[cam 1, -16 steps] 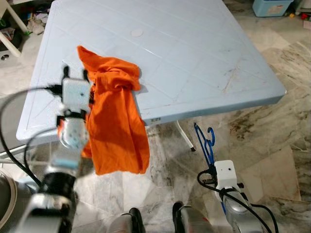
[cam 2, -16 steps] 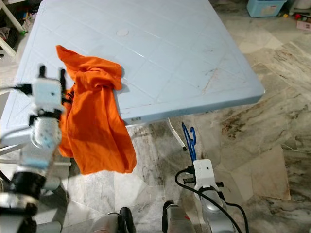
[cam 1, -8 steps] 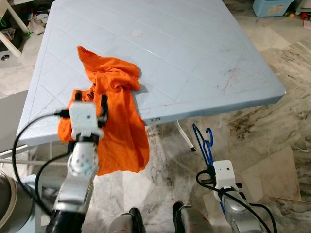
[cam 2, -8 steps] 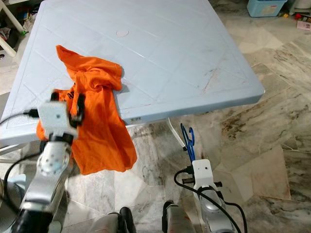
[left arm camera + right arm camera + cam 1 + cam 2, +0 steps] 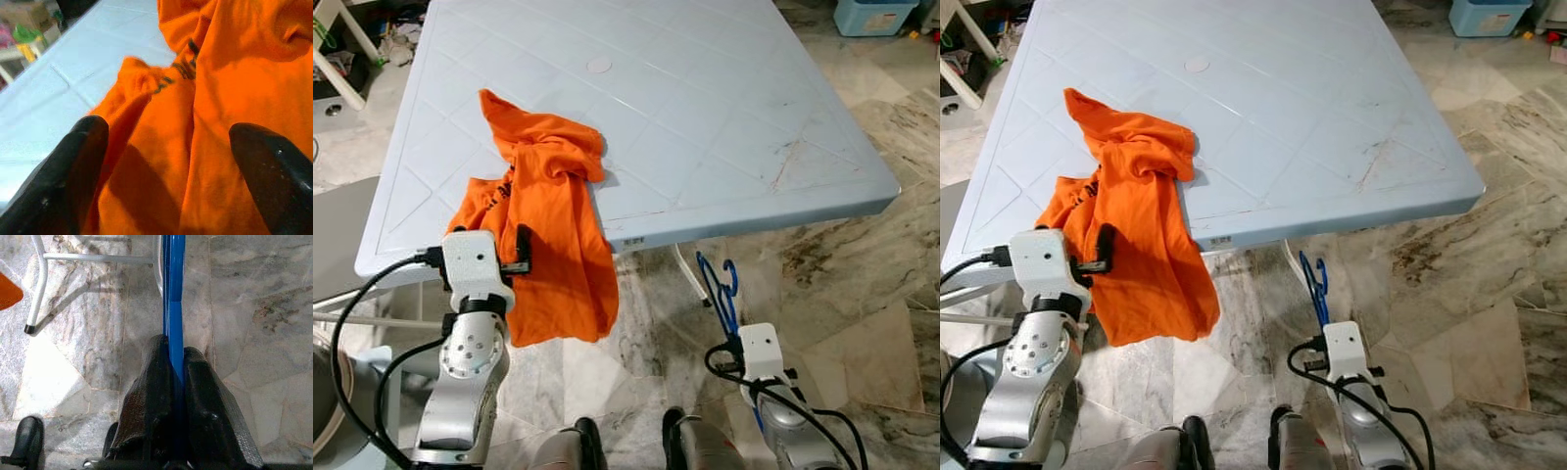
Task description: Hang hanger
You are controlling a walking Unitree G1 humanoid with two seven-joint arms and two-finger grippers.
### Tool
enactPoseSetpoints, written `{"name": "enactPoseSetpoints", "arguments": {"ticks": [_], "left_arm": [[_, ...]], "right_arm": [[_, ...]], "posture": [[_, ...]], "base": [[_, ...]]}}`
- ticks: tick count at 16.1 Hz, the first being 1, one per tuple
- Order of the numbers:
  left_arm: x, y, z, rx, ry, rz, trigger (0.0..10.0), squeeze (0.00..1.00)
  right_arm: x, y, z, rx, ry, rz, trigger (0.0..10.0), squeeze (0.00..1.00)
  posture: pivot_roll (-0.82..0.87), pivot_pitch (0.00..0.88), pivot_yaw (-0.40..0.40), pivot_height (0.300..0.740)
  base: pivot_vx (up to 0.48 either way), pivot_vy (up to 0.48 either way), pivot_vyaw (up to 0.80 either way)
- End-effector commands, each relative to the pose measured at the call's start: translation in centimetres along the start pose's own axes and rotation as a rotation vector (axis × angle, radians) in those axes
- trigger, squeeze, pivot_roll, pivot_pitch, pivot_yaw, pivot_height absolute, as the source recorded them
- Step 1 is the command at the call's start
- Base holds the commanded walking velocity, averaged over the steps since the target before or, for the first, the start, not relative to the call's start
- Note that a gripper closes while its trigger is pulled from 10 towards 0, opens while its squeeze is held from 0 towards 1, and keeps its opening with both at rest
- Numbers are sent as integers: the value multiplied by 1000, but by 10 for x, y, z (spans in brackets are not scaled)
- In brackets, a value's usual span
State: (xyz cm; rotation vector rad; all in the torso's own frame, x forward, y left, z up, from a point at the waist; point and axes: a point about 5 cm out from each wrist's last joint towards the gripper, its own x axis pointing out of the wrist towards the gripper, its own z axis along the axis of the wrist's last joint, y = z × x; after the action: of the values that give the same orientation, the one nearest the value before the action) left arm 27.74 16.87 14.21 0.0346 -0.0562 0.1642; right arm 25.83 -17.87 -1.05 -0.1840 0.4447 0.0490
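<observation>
An orange shirt (image 5: 548, 196) lies bunched on the light blue plastic table (image 5: 705, 117) and hangs over its near edge. My left gripper (image 5: 484, 250) is low in front of that edge, against the hanging cloth. In the left wrist view the left gripper (image 5: 168, 132) is open, its black fingers (image 5: 73, 161) wide apart with orange cloth ahead of them. A blue hanger (image 5: 720, 289) stands up from my right gripper (image 5: 736, 338), low over the marble floor by the table leg. The right gripper (image 5: 177, 357) is shut on the hanger's blue bar (image 5: 173, 293).
A white metal table leg (image 5: 687, 284) stands just behind the hanger. A blue bin (image 5: 873, 15) sits on the floor at the far right. Clutter and a white frame (image 5: 342, 69) lie at the far left. A grey surface (image 5: 337, 235) is at my left.
My left gripper has come down and back from over the table's edge to the hanging part of the shirt. The right gripper still holds the hanger in the same place.
</observation>
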Motion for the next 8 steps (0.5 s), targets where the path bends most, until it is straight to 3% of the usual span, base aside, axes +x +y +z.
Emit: {"name": "enactPoseSetpoints", "arguments": {"ticks": [1, 2, 3, 4, 8], "left_arm": [[-2, 4, -7, -9, 69, 18, 10000, 1000], [-1, 2, -8, -19, 83, -1, 10000, 1000], [1, 0, -10, -38, 105, -26, 2431, 1000], [2, -1, -12, -50, 123, -34, 0, 0], [17, 1, -10, -100, 166, -4, 0, 0]], "right_arm": [[-3, 3, -10, 2, 32, 10, 10000, 0], [-4, 3, -10, 2, 33, 10, 10000, 0], [-4, 2, -11, 0, 36, 9, 10000, 0], [-4, 2, -12, 0, 38, 8, 10000, 0], [-3, 3, -10, -1, 35, 8, 10000, 0]], "posture": [[-146, 264, 60, 740], [-147, 264, 59, 740], [-149, 263, 59, 740], [-149, 262, 59, 740], [-152, 258, 61, 740]], "base": [[0, 0, 0], [0, 0, 0], [0, 0, 0], [0, 0, 0], [0, 0, 0]]}}
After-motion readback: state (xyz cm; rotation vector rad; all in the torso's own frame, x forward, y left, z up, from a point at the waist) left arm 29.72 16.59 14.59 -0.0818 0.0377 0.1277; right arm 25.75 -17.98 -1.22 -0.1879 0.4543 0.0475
